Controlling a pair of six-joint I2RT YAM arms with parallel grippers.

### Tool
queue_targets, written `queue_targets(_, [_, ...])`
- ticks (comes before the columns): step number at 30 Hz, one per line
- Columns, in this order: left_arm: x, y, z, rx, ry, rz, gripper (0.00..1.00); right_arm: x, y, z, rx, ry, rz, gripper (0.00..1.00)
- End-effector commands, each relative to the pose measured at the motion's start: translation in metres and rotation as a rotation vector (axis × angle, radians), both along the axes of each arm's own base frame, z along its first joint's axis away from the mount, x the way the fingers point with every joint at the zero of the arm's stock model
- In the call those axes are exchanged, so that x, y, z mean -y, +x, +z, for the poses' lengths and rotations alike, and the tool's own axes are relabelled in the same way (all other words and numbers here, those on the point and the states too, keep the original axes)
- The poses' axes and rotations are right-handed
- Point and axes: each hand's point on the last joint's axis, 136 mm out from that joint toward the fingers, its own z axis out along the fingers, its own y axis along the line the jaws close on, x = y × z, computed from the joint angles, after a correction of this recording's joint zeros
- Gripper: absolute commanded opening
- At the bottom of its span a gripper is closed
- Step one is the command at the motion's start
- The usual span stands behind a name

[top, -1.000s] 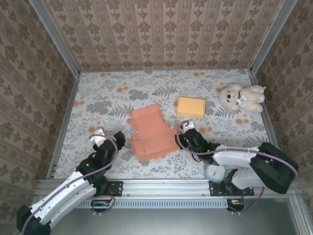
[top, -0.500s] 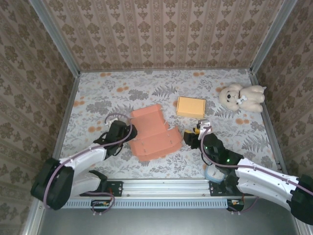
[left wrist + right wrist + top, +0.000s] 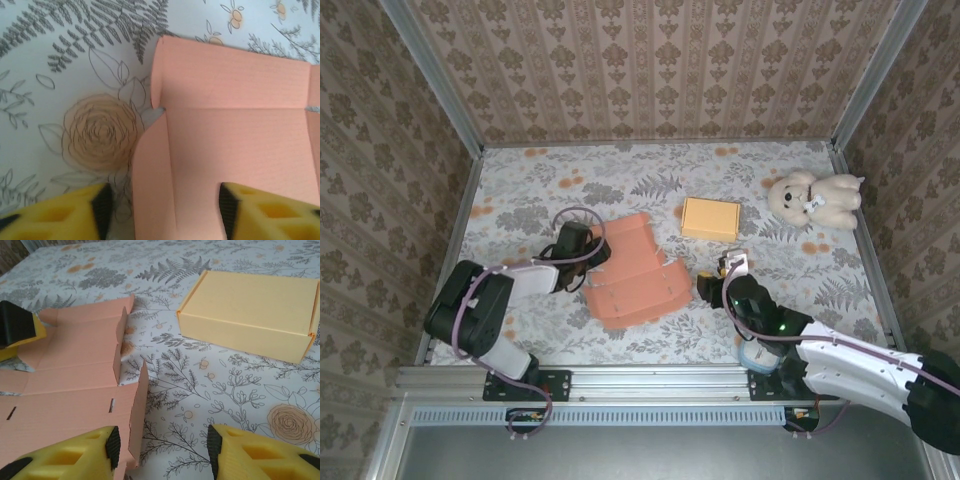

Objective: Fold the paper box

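The paper box [image 3: 630,272] is a flat salmon card blank lying mid-table, with a side flap [image 3: 136,412] standing up at its right edge. My left gripper [image 3: 592,250] is at the blank's left edge. In the left wrist view its jaws [image 3: 162,212] are open and straddle the left flap [image 3: 152,180], one yellow finger [image 3: 60,215] over the table and the other over the card. My right gripper [image 3: 707,288] is open just right of the blank. The raised flap stands beyond and below its jaws [image 3: 160,450], nearer the left finger [image 3: 75,457].
A closed yellow box [image 3: 711,218] sits just behind the right gripper, also seen up close [image 3: 250,305]. A teddy bear [image 3: 815,198] lies at the back right. Patterned walls enclose the floral table [image 3: 520,190].
The left arm swung down and right until its gripper reached the blank's left edge, and its jaws narrowed. The right arm changed pose and its jaws widened beside the right flap.
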Motion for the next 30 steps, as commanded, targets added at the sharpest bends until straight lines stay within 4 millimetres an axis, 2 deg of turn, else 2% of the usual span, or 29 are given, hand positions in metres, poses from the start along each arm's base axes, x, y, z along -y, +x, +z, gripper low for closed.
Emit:
queue_targets(1, [0.013, 0.014, 0.003, 0.025, -0.022, -0.039, 0.44, -0.003, 0.004, 0.008, 0.032, -0.003, 0.004, 0.52])
queue_targets(3, [0.018, 0.019, 0.004, 0.038, -0.019, -0.063, 0.26, -0.004, 0.006, 0.010, 0.039, -0.009, 0.007, 0.53])
queue_targets(5, [0.023, 0.025, 0.005, 0.056, -0.022, -0.087, 0.02, -0.009, 0.009, 0.015, 0.048, -0.015, 0.018, 0.57])
queue_targets(6, [0.026, 0.027, 0.007, 0.068, -0.023, -0.100, 0.00, -0.013, 0.012, 0.019, 0.053, -0.016, 0.031, 0.57])
queue_targets(9, [0.034, 0.035, 0.023, 0.160, -0.030, -0.150, 0.00, -0.032, 0.023, 0.028, 0.065, -0.072, 0.102, 0.62])
queue_targets(11, [0.037, 0.038, 0.038, 0.257, -0.019, -0.181, 0.00, -0.052, 0.033, 0.029, 0.099, -0.186, 0.214, 0.67])
queue_targets(13, [0.043, 0.039, 0.057, 0.387, -0.010, -0.229, 0.00, -0.069, 0.045, 0.029, 0.104, -0.315, 0.306, 0.68])
queue_targets(16, [0.059, 0.031, 0.086, 0.617, 0.017, -0.350, 0.00, -0.091, 0.074, 0.039, 0.058, -0.438, 0.393, 0.67])
queue_targets(19, [0.070, 0.019, 0.100, 0.746, 0.018, -0.436, 0.00, -0.113, 0.094, 0.064, 0.018, -0.538, 0.526, 0.64])
queue_targets(21, [0.073, 0.014, 0.105, 0.788, -0.006, -0.458, 0.00, -0.120, 0.099, 0.078, 0.006, -0.612, 0.612, 0.63])
queue_targets(24, [0.077, 0.007, 0.107, 0.806, -0.034, -0.493, 0.00, -0.119, 0.096, 0.089, -0.044, -0.726, 0.740, 0.62])
queue_targets(28, [0.079, -0.007, 0.105, 0.814, -0.037, -0.548, 0.00, -0.113, 0.084, 0.096, -0.113, -0.783, 0.908, 0.62])
queue_targets(30, [0.076, -0.013, 0.106, 0.829, -0.030, -0.556, 0.00, -0.107, 0.084, 0.096, -0.169, -0.790, 0.941, 0.61])
